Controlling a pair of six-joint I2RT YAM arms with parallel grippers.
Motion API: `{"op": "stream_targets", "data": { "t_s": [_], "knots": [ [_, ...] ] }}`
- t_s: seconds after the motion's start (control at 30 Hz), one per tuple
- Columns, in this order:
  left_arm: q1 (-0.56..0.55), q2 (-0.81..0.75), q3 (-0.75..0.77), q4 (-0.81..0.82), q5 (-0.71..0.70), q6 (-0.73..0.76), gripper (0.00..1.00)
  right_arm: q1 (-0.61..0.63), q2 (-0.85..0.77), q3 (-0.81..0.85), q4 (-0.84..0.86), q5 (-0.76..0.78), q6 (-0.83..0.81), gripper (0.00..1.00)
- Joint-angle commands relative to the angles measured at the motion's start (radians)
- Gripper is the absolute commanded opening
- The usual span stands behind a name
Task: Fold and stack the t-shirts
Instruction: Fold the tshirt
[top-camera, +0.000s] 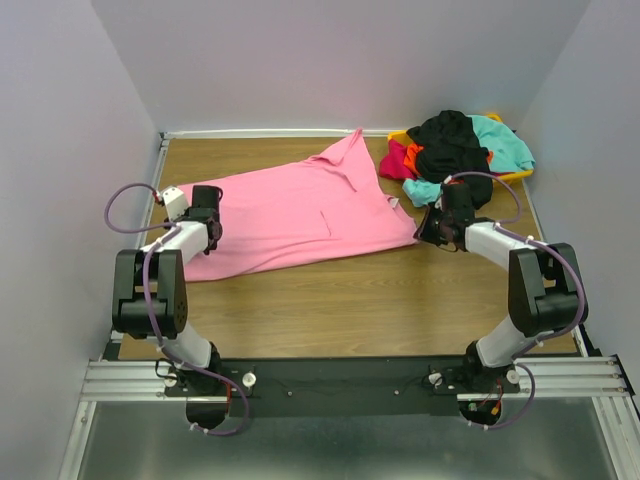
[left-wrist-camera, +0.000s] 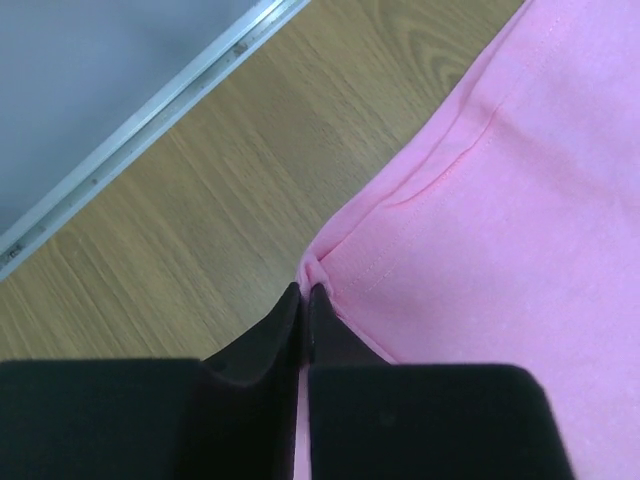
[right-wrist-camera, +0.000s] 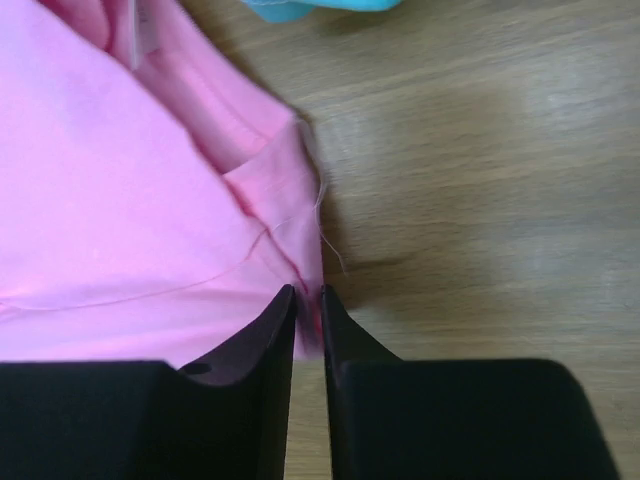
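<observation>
- Currently the pink shirt (top-camera: 300, 215) lies spread and rumpled across the wooden surface (top-camera: 340, 300), with the other shirts (top-camera: 455, 150) heaped at the far right.
- My left claw (left-wrist-camera: 303, 292) and right claw (right-wrist-camera: 308, 292) are each nearly closed, pinching a sliver of the pink shirt's edge.
- Such thin bites worry me: the cloth could slip free mid-fold.

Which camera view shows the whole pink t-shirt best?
The top external view: there the pink t-shirt lies whole, spread on the table. The left wrist view shows only a stitched edge of it; the right wrist view shows only a seamed corner.
</observation>
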Motion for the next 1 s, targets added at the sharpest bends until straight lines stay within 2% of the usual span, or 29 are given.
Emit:
{"op": "stream_targets", "data": {
  "t_s": [0.0,0.07,0.13,0.17,0.3,0.47,0.57,0.6,0.63,0.77,0.83,0.97],
  "knots": [
    [0.004,-0.070,0.021,-0.048,-0.133,-0.035,0.44,-0.001,-0.026,-0.008,-0.038,0.112,-0.004,0.37],
    [0.001,-0.095,0.021,-0.052,-0.134,-0.038,0.60,-0.001,-0.035,-0.002,-0.046,0.117,-0.004,0.62],
    [0.001,-0.127,0.027,-0.058,-0.135,-0.038,0.68,0.002,-0.049,0.003,-0.052,0.117,-0.007,0.71],
    [-0.044,-0.135,0.040,-0.071,-0.141,-0.036,0.70,0.007,-0.061,0.010,-0.057,0.126,-0.013,0.75],
    [-0.120,-0.143,0.108,-0.141,-0.199,-0.058,0.78,0.048,-0.089,0.036,-0.060,0.141,-0.032,0.79],
    [-0.270,-0.163,0.170,-0.100,-0.167,-0.026,0.80,0.109,-0.054,0.084,-0.054,0.143,-0.044,0.80],
    [-0.350,-0.184,0.152,0.024,-0.008,0.060,0.80,0.129,-0.009,0.112,-0.029,0.097,-0.049,0.80],
    [-0.364,-0.190,0.123,0.123,0.097,0.077,0.80,0.134,0.010,0.116,-0.017,0.091,-0.053,0.80],
    [-0.393,-0.193,0.106,0.174,0.147,0.105,0.80,0.137,0.015,0.110,0.029,0.013,-0.062,0.80],
    [-0.430,-0.151,0.032,0.439,0.366,0.126,0.85,0.145,0.049,0.093,0.133,-0.092,-0.056,0.80],
    [-0.446,-0.079,0.034,0.468,0.444,0.120,0.85,0.152,0.084,0.102,0.143,-0.087,-0.055,0.80],
    [-0.499,0.026,0.047,0.492,0.462,0.114,0.84,0.166,0.118,0.104,0.153,-0.055,-0.062,0.80]
  ]
}}
